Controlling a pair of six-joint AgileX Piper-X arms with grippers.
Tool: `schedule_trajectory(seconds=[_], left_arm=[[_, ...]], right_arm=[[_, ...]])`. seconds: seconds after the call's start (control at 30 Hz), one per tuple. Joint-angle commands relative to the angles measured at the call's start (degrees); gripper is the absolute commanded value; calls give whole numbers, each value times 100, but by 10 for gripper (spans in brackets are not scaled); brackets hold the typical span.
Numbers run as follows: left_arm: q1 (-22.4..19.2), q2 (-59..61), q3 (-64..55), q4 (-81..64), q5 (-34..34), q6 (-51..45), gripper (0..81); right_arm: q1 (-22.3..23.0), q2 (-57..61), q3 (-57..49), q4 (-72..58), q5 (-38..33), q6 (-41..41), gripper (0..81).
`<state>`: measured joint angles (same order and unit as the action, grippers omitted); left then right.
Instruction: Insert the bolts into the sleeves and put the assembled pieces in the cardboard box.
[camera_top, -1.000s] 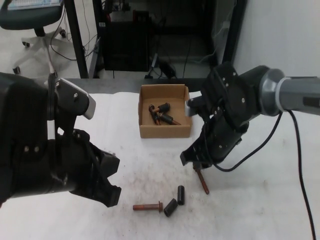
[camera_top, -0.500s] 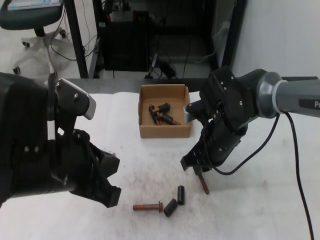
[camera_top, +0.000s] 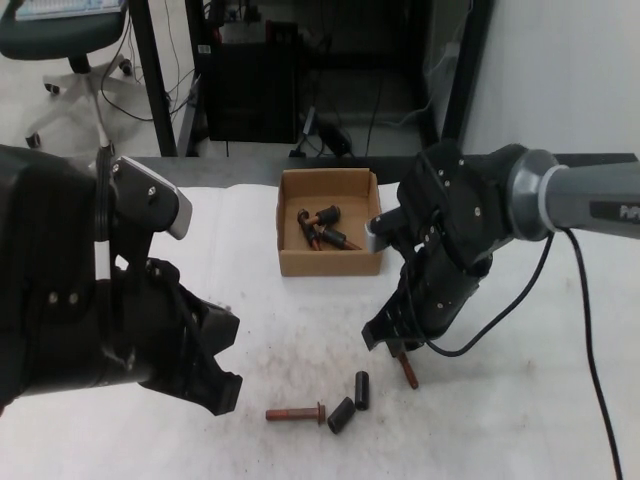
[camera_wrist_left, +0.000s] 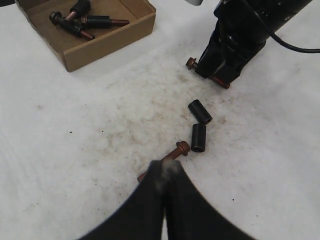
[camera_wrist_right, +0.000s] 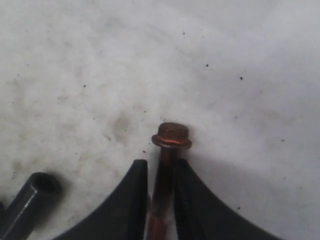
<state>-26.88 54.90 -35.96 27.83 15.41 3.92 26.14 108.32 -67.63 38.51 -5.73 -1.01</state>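
High view: the right gripper (camera_top: 398, 348) is low on the bench (camera_top: 520, 400), near the cardboard box (camera_top: 330, 263). Left wrist view: the left gripper (camera_wrist_left: 164, 167) has its jaws pressed together and empty, above a second bolt (camera_wrist_left: 176, 152) beside two sleeves (camera_wrist_left: 198, 137). Right wrist view: the jaws hug the shank of a bolt (camera_wrist_right: 169, 145) lying on the bench.

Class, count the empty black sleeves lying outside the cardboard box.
2: one sleeve by the loose bolt's head, the other beside it, nearer the right gripper. Arms may hide more.

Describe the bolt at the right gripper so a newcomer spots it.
From the cardboard box, come nearer to the right gripper. The copper bolt lies under it, shank between the fingers; the other loose bolt lies ungripped by two black sleeves.
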Motion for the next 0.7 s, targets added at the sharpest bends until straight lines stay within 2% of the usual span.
schedule_trajectory(seconds=[0.0,0.53,0.67], left_arm=[[6,-43,-3,-21,-30,44,1],[6,-43,-3,-21,-30,104,1],[6,-43,-3,-21,-30,104,1]], right_arm=[[-9,139,5,28,-44,-36,177],[-208,175,5,-268,-18,-36,167],[-211,175,5,-268,-15,-50,6]])
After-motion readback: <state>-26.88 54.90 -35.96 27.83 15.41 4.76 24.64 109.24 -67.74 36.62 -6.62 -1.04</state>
